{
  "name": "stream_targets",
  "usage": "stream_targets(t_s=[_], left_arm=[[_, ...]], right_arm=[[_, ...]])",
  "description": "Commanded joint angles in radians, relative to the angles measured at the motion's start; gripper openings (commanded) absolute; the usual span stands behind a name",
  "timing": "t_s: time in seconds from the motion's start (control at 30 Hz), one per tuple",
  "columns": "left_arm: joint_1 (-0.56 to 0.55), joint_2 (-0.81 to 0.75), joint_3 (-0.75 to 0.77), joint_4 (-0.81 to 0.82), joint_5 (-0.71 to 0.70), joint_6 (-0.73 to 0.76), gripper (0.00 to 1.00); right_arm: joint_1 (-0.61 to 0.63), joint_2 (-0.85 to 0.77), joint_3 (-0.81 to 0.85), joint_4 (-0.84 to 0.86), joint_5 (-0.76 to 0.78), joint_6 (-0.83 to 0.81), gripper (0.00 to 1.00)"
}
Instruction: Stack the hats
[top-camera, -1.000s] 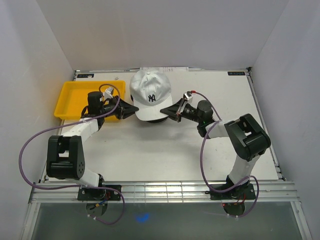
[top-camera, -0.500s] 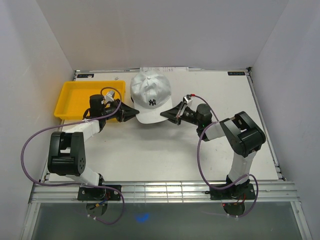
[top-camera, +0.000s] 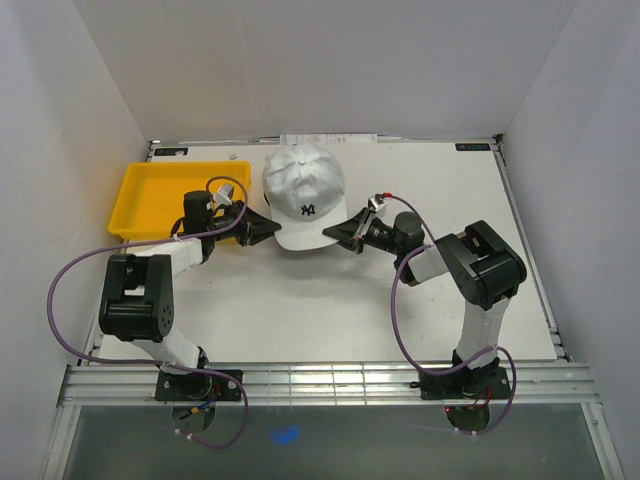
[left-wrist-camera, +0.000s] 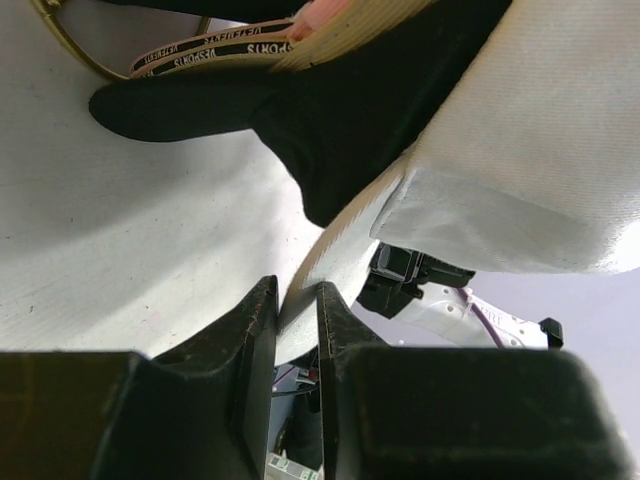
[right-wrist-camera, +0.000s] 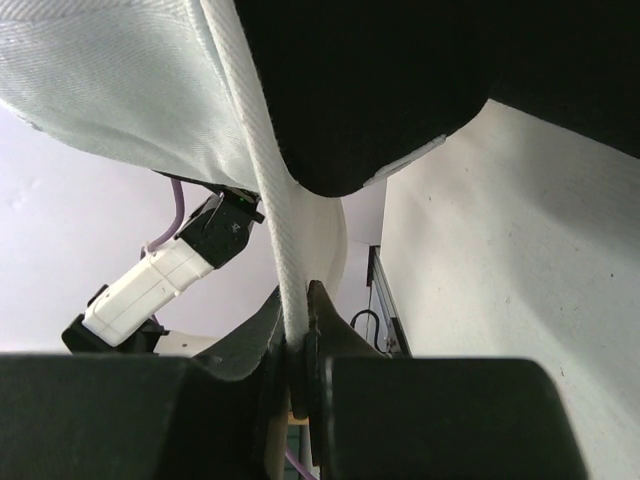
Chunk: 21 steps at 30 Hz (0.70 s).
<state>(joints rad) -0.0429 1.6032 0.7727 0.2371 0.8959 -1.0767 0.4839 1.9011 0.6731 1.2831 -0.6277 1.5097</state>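
I see the yellow tray (top-camera: 150, 195) in the far-left corner. My left gripper (top-camera: 270, 227) is pinched tight on the rim of the white hat (top-camera: 303, 195). The hat is held by both sides of its brim, over a black hat (left-wrist-camera: 340, 120). My right gripper (top-camera: 333, 236) is clamped on the opposite rim.

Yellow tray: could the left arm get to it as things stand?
Probably not yet. The yellow tray lies close beside that arm with nothing between, but the left tool is shut on the edge of the white cap, which the right tool also holds.
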Motion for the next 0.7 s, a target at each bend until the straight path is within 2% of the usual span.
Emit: stream_targets(t_s=[0.0,0.67], left_arm=[[0.041,0.029,-0.015,0.007,-0.184,0.023,0.0],[0.025,0.093,-0.036,0.037,-0.215,0.026,0.0]], right_arm=[[-0.034,0.046,-0.067,-0.145,-0.082,-0.037,0.08],[-0.048,0.092,-0.052,-0.22,-0.075,-0.094,0.08]])
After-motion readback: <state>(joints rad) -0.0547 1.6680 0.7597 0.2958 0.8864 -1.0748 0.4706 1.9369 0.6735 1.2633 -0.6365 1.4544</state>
